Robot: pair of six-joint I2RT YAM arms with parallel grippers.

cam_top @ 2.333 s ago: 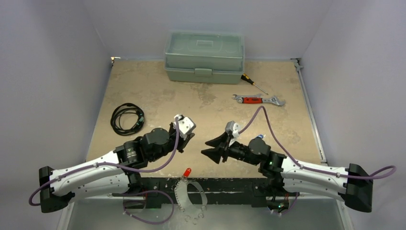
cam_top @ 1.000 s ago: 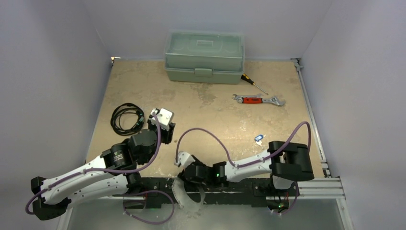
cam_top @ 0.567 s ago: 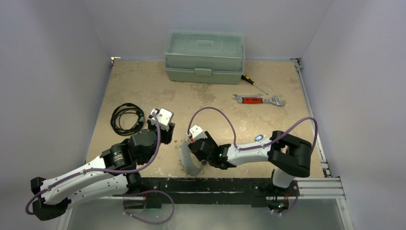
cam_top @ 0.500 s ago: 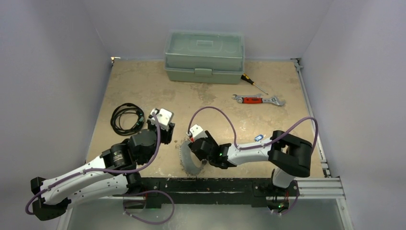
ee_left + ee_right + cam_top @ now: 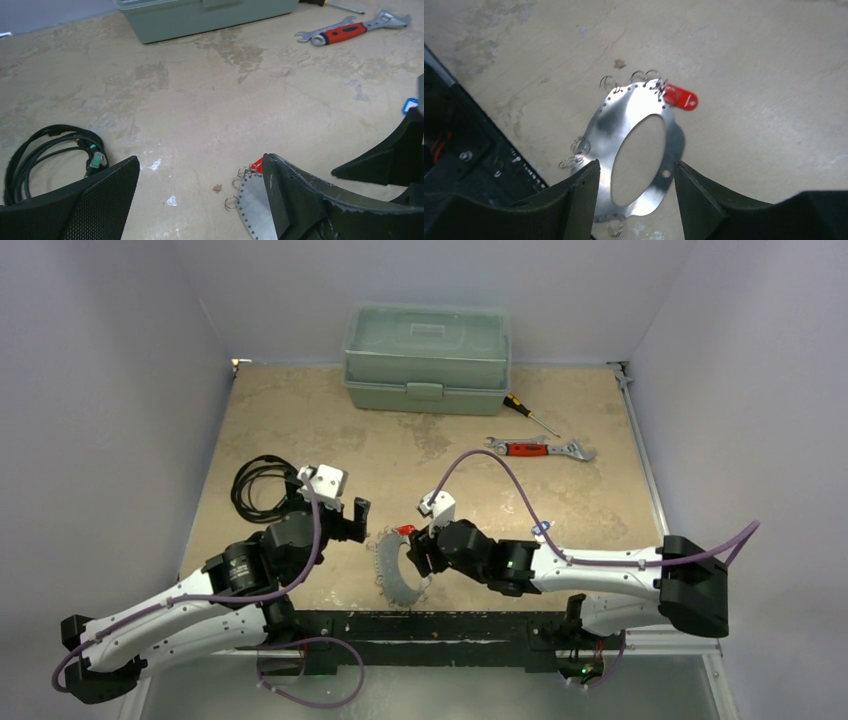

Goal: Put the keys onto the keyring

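Observation:
The keyring (image 5: 392,572) is a flat silver oval plate with small wire rings along its rim; it lies on the table near the front edge. A red-tagged key (image 5: 681,97) touches the rings at its far end; whether it is threaded on I cannot tell. A blue-tagged key (image 5: 543,528) lies apart, just behind the right forearm. My right gripper (image 5: 636,195) is open, its fingers above the keyring's (image 5: 624,125) right side. Just left of the keyring (image 5: 255,205), my left gripper (image 5: 200,200) stands wide open and holds nothing.
A green toolbox (image 5: 427,358) stands at the back. A screwdriver (image 5: 530,415) and a red-handled wrench (image 5: 540,448) lie right of it. A coiled black cable (image 5: 262,485) sits beside the left arm. The black front rail (image 5: 480,625) runs just in front of the keyring.
The right gripper brought the keyring from the front rail onto the table, and its arm has stretched out flat to the right. The left gripper shifted slightly left and opened wide.

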